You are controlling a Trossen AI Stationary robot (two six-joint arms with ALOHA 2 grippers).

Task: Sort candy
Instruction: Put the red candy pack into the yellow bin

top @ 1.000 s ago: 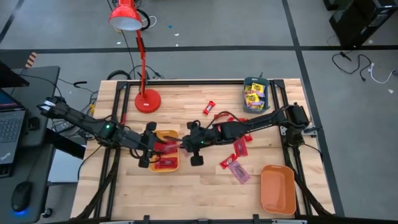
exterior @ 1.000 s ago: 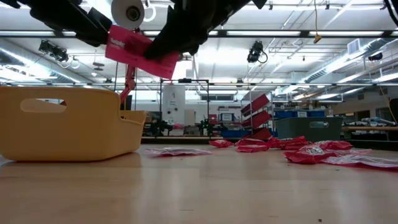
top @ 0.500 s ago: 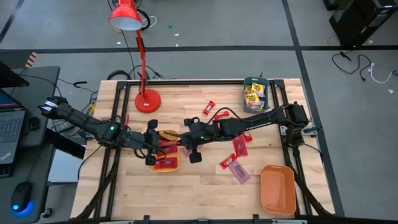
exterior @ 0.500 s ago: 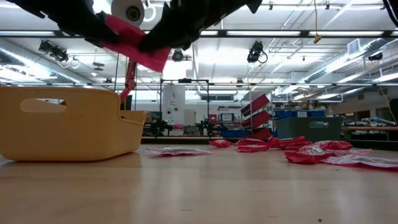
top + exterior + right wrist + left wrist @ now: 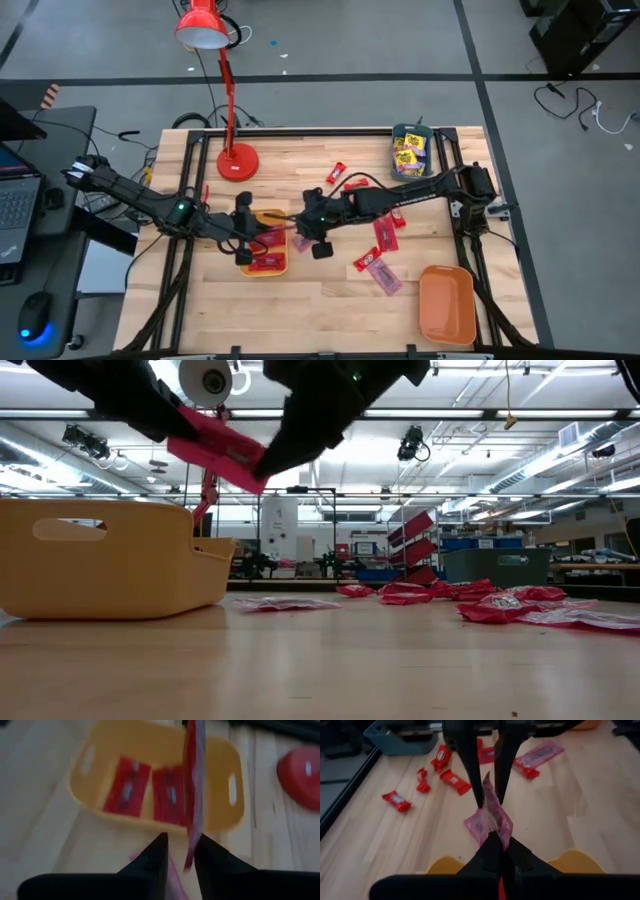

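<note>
Candy is spread over the wooden tabletop [image 5: 330, 300] and in trays, and one pinkish-purple packet [image 5: 490, 817] hangs in the air between the two arms, above the rim of the yellow tray [image 5: 262, 243] near the tabletop's middle. The left arm reaches in low from the left edge, stretched almost flat, and its left end effector [image 5: 496, 840] is clamped on the near end of the packet. The right arm lies across from the right side in a long, slightly bent line; its right end effector [image 5: 489, 795] has fingers a little apart on either side of the packet's far end, and whether they touch it cannot be told.

In the low view both end effectors are cut off by the picture's upper edge, so only the tilted packet [image 5: 215, 448] and dark shapes show. The right wrist view shows the packet edge-on and blurred, with red sweets [image 5: 129, 787] lying flat in the yellow tray behind it.

A teal tray [image 5: 410, 150] with yellow packets stands at the far right corner, and an orange tray [image 5: 446, 303] at the near right edge. Loose red sweets [image 5: 338, 173] lie beyond the arms, and more lie beside the right arm. The near left part of the tabletop is bare wood. A red lamp [image 5: 237, 160] stands at the far left.
</note>
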